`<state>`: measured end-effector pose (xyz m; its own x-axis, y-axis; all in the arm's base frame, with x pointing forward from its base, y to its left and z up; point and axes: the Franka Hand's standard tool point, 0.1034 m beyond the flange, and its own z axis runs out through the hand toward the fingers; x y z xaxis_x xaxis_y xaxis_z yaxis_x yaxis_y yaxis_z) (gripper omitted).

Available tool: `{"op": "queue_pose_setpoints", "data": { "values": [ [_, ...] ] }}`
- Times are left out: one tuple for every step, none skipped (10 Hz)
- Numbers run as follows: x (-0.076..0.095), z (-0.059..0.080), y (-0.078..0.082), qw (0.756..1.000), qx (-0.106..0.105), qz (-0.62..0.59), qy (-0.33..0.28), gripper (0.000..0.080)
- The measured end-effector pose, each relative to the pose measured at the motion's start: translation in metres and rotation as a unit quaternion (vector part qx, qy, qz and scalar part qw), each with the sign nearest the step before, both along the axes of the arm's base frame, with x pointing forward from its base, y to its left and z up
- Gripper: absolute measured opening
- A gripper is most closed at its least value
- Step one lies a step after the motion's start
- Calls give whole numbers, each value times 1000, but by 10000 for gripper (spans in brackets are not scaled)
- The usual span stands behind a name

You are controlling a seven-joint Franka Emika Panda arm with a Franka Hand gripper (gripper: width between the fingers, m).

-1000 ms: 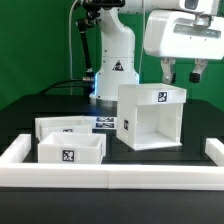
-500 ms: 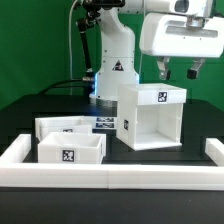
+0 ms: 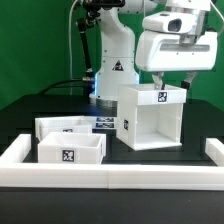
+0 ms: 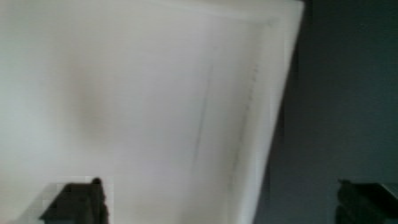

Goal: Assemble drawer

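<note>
The drawer's tall white housing [image 3: 150, 116] stands on the black table with its open side toward the front and a tag on its top. Two small white trays stand to the exterior view's left, one in front [image 3: 70, 150] and one behind [image 3: 62, 127], each with a tag. My gripper [image 3: 173, 84] is open and empty, just above the housing's top right edge. In the wrist view the housing's white top [image 4: 143, 100] is blurred and fills most of the frame. The dark fingertips [image 4: 80, 202] are wide apart, and my gripper [image 4: 222, 205] holds nothing.
A long low white border wall [image 3: 110, 174] runs along the front, with end pieces at both sides. The marker board [image 3: 104, 123] lies between the trays and the housing. The robot base [image 3: 115, 70] stands behind, with a cable on the table.
My gripper has moved to the exterior view's left and a little down, from beside the housing's far corner to over its top. The jaws stay open. The housing and trays have not moved.
</note>
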<state>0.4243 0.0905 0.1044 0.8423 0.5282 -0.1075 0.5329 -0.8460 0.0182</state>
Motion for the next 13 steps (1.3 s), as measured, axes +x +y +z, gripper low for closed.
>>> {"op": "queue_pose_setpoints", "data": {
  "values": [
    [-1, -2, -2, 1000, 3, -2, 4, 650],
    [-1, -3, -3, 1000, 6, -6, 6, 650],
    [-1, -3, -3, 1000, 9, -10, 7, 650],
    [-2, -5, -3, 1000, 14, -15, 10, 520],
    [-2, -6, -3, 1000, 14, -16, 12, 520],
    [-2, -6, -3, 1000, 14, -16, 12, 327],
    [-2, -6, -3, 1000, 14, -16, 12, 327],
    [-3, -7, -3, 1000, 14, -16, 12, 137],
    [-3, -7, -3, 1000, 14, -15, 12, 37],
    [-3, -7, -3, 1000, 14, -15, 12, 37],
    [-3, -7, -3, 1000, 14, -15, 12, 37],
    [-3, -7, -3, 1000, 14, -15, 12, 37],
    [-3, -7, -3, 1000, 14, -15, 12, 37]
  ]
}}
